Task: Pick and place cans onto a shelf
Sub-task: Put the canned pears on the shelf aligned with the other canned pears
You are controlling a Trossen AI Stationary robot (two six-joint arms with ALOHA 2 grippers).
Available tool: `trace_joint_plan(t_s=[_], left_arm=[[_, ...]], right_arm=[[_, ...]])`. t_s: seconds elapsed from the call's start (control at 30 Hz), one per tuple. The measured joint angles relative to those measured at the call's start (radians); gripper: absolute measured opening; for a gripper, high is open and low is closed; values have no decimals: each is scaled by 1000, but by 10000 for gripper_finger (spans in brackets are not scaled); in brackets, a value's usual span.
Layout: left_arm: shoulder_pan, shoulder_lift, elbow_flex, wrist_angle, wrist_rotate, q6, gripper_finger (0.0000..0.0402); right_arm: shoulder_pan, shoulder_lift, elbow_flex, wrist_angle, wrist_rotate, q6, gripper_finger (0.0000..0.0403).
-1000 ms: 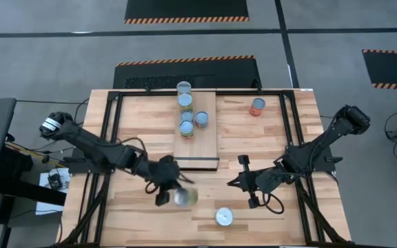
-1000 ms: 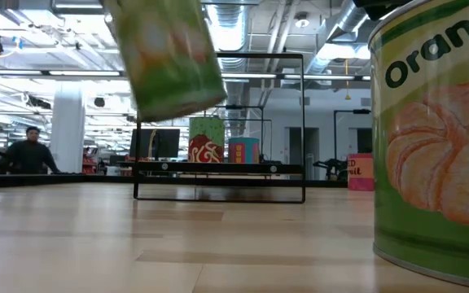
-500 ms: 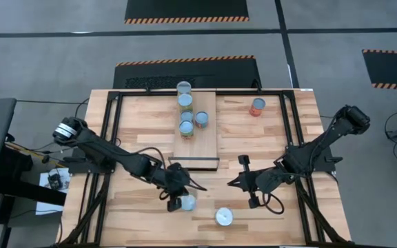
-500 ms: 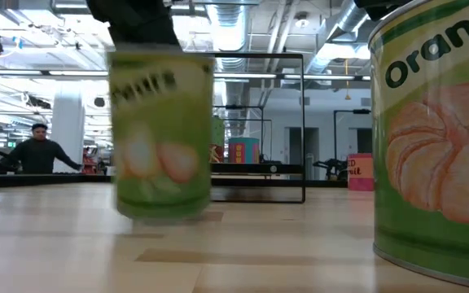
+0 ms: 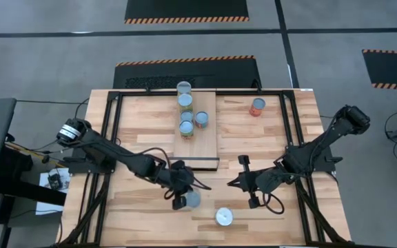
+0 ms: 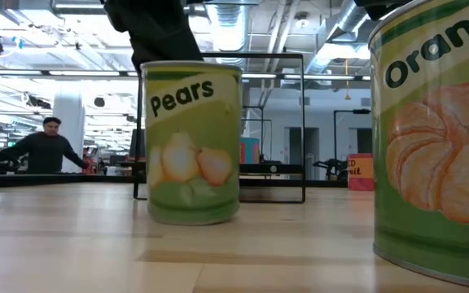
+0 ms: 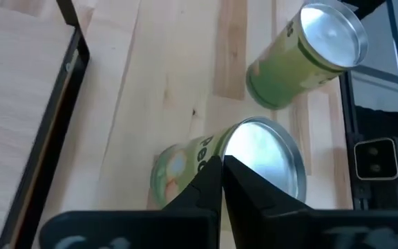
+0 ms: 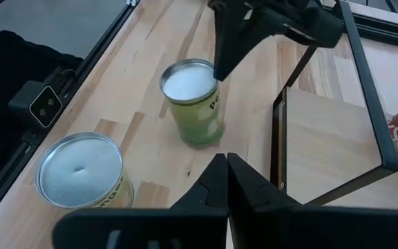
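Note:
A yellow-green "Pears" can (image 5: pixel 192 200) stands upright on the tabletop near the front, right of my left gripper (image 5: pixel 185 195). The gripper is shut, its tips at the can's silver top (image 7: pixel 261 155). A second green can, labelled with oranges (image 5: pixel 224 217), stands closer to the front edge. My right gripper (image 5: pixel 231 183) is shut and empty, just right of both cans, pointing at them. The shelf (image 5: pixel 205 141) lies at the table's far middle with several cans (image 5: pixel 185 103) on it. My left gripper's shut fingertips (image 8: pixel 218 69) meet the Pears can's top at its rim (image 8: pixel 209 77), coming from above and slanting down from the table's left. The can stands upright on its base on the table. I cannot tell for sure whether they press on it.
A red-orange can (image 5: pixel 257 107) stands alone at the far right. A black metal frame (image 5: pixel 116 138) borders the tabletop. The shelf's dark front edge (image 5: pixel 194 162) lies just beyond the grippers. A person (image 6: pixel 46 150) stands in the room behind the table.
My left gripper has gone toward the table's right edge and down. The Pears can, which was tilted and clear of the table, has come down onto its base and now stands upright, farther right than before.

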Motion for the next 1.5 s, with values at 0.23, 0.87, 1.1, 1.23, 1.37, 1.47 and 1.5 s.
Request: trace_joint_plan(t_s=[0.23, 0.87, 1.1, 1.23, 1.37, 1.47, 1.5], left_arm=[[0, -8, 0, -9, 1, 23, 39], [-253, -397, -275, 245, -302, 206, 7], [-289, -522, -588, 613, -430, 242, 8], [-288, -548, -725, 835, -475, 293, 8], [-288, -552, -802, 958, -494, 328, 8], [-288, -552, -831, 986, -500, 328, 8], [-288, -552, -837, 988, -507, 326, 8]], right_arm=[[0, 0, 0, 0, 0, 1, 13], [-92, 70, 28, 209, -160, -33, 67], [-94, 305, 231, 163, -219, -142, 67], [-105, 414, 373, 41, -253, -171, 67], [-111, 514, 486, -82, -273, -196, 71], [-116, 570, 559, -165, -274, -199, 92], [-119, 588, 582, -182, -274, -199, 102]])
